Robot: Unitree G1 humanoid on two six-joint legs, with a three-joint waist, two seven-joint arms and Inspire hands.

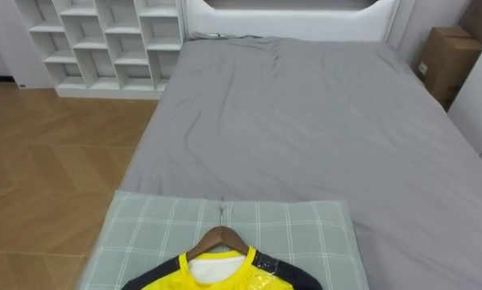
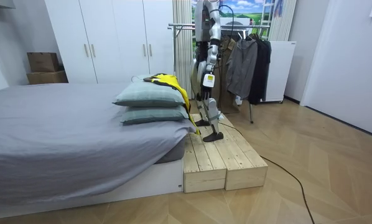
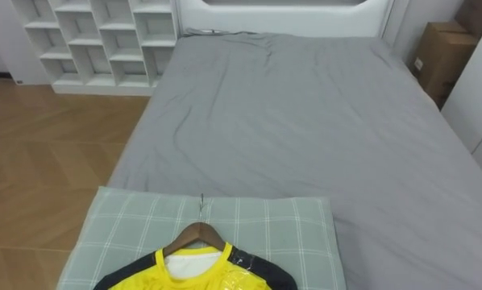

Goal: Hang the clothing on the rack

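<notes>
Yellow shirt [image 1: 253,279] on hanger [image 1: 222,236], pillow's [image 1: 305,234] near edge.

The robot stands upright on a wooden platform [image 2: 236,163] set against the end of the bed [image 2: 61,134], with its left hand [image 2: 206,83] hanging at its side. Just beside that hand, toward the room view's left, a yellow shirt [image 2: 167,81] lies on top of two stacked pillows [image 2: 145,97] and drapes over their edge. The grey bed stretches away lower than the hand, further left. Past the hand, toward the room view's right, dark clothes [image 2: 248,68] hang from a rail [image 2: 183,26]. White wardrobes [image 2: 111,43] and cardboard boxes [image 2: 44,67] stand well apart from it.
</notes>
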